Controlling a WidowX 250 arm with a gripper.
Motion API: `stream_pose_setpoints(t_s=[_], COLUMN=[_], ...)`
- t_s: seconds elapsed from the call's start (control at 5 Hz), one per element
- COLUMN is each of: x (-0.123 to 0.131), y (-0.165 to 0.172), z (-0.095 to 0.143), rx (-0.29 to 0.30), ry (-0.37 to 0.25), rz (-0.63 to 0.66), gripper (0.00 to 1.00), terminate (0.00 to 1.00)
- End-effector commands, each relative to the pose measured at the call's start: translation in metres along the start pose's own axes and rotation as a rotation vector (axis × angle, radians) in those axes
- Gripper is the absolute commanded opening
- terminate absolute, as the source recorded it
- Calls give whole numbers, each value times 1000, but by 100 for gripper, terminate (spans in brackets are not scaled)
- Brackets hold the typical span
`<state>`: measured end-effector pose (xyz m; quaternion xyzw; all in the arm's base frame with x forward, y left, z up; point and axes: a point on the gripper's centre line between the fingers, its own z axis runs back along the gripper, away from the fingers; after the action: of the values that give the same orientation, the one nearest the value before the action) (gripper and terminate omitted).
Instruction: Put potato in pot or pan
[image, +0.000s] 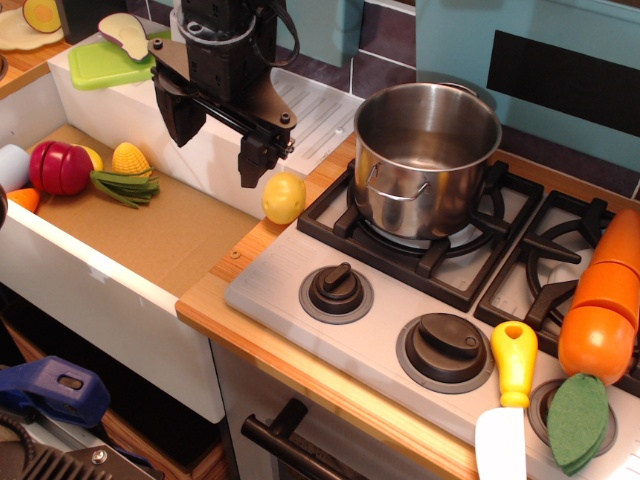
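Small smooth pale-yellow egg-shaped toy potato (284, 197) resting on the wooden counter edge, wedged between the white sink wall (215, 165) and the left rim of the grey stove top (300, 290). Directly above and slightly left, black robot gripper (212, 136) hanging with fingers spread wide, holding nothing, right fingertip just beside the potato's top. To the right, shiny stainless-steel cylindrical pot (427, 158) with loop handle standing upright on the rear-left burner grate, apart from the potato. Farther out: ridged yellow corn cob (131, 160) lying in the sink; big orange carrot (605, 300) at the bench's right edge; yellow-handled toy knife (508, 400) near the front-right corner.
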<state>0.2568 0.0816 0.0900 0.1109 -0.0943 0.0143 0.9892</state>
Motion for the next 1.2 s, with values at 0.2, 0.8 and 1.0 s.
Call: stream_pose_setpoints(t_s=[0.2,0.8,1.0], x=[9,39,48], y=[5,11,9], z=[-5,-33,-43], rx=[-24,-144,-181], ry=[-59,-138,-151], rz=[-18,-21,-16], gripper=[100,100,100], terminate=[0,0,0])
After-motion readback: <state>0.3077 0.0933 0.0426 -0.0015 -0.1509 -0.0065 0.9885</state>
